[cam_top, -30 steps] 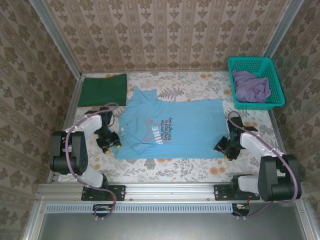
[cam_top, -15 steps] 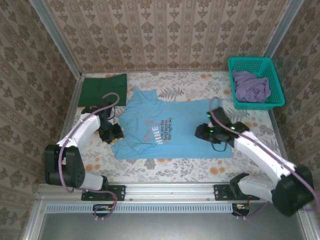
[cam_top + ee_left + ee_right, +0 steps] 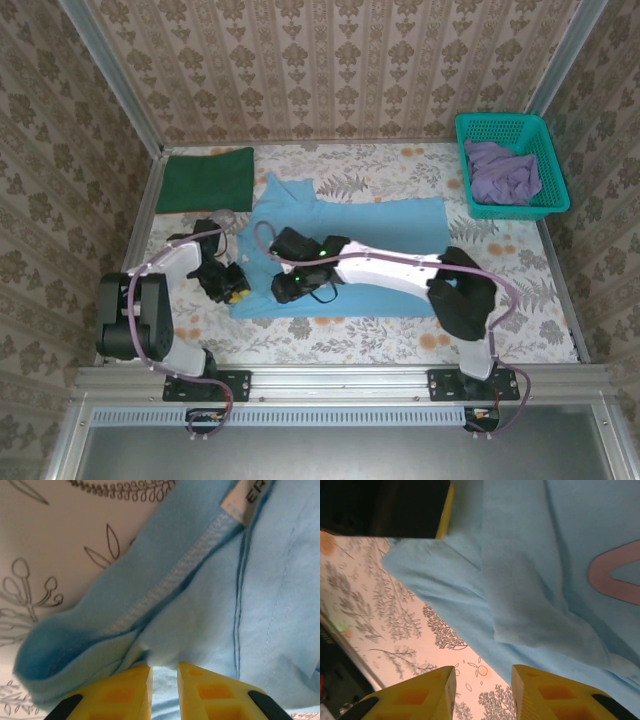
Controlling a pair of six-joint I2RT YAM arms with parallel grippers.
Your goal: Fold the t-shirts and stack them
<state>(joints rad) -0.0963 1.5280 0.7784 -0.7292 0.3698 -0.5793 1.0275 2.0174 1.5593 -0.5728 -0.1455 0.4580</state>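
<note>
From above, the right gripper (image 3: 288, 290) reaches clean across the light blue t-shirt (image 3: 390, 225), its arm lying over the chest. It ends close beside the left gripper (image 3: 232, 288), which sits at the shirt's near corner. The dark green t-shirt (image 3: 205, 180) lies folded well beyond the left gripper, and the purple t-shirt (image 3: 500, 170) is heaped in the teal basket (image 3: 510, 122), far off to the right arm's outer side. At the left wrist, the jaws are drawn almost together, with a small pucker of blue cloth pinched right at their tips. The stitched hem runs away ahead and to the left, and a white label (image 3: 235, 502) lies ahead to the right. At the right wrist, the jaws stand moderately apart with nothing between them. The shirt's edge and a doubled flap lie just ahead, and bare floral table cover (image 3: 420, 630) is under the tips. I'd worry that the left pinch is shallow and may slip or lift only one layer. The right jaws could also nip the table cover instead of the shirt. With both grippers so near each other, they might knock together, or the arm might drag the shirt askew.
</note>
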